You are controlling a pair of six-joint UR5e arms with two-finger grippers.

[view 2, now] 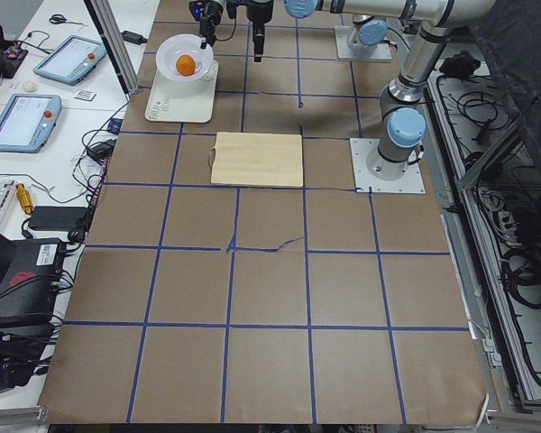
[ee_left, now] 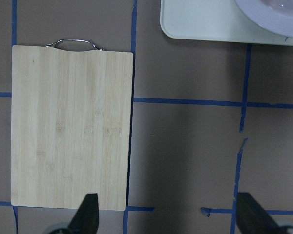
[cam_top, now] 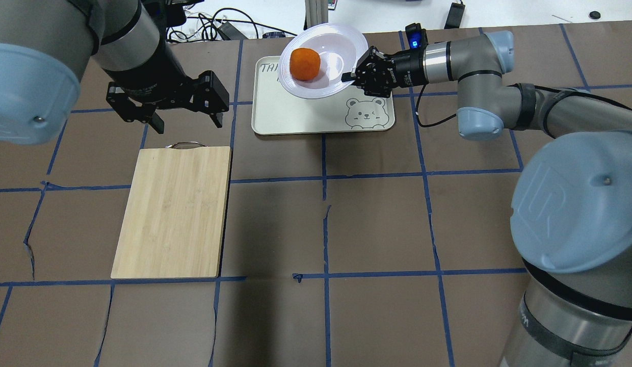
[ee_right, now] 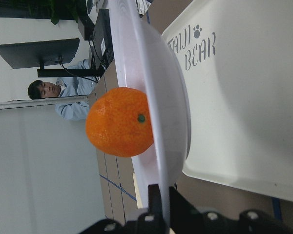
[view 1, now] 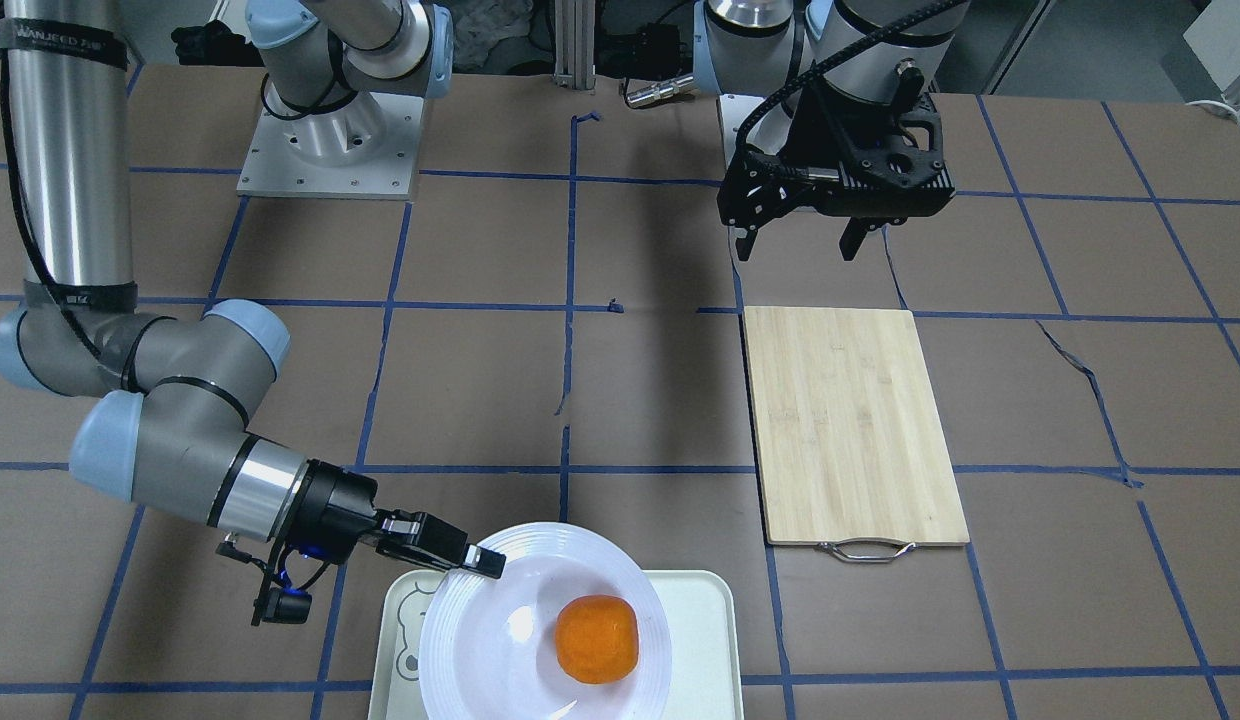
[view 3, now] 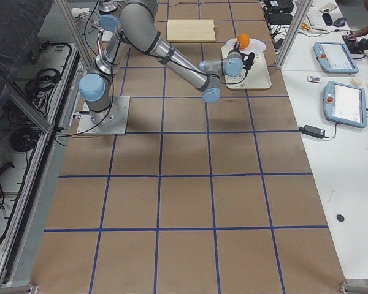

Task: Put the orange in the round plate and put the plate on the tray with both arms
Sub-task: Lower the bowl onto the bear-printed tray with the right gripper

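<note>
The orange [cam_top: 304,63] lies in the sunken centre of the round white plate [cam_top: 341,38]. My right gripper [cam_top: 348,77] is shut on the plate's rim and holds the plate above the mint-white tray [cam_top: 300,114]. The right wrist view shows the orange [ee_right: 119,128] in the plate [ee_right: 171,97], lifted clear of the tray [ee_right: 244,97]. In the front view the right gripper [view 1: 485,560] pinches the plate's [view 1: 460,640] edge, with the orange [view 1: 597,638] inside. My left gripper [cam_top: 187,121] hangs open and empty above the table, left of the tray.
A bamboo cutting board [cam_top: 173,211] with a metal handle lies on the table below the left gripper. A person and a monitor show behind the plate in the right wrist view. Tablets and cables sit on side benches past the table's far edge.
</note>
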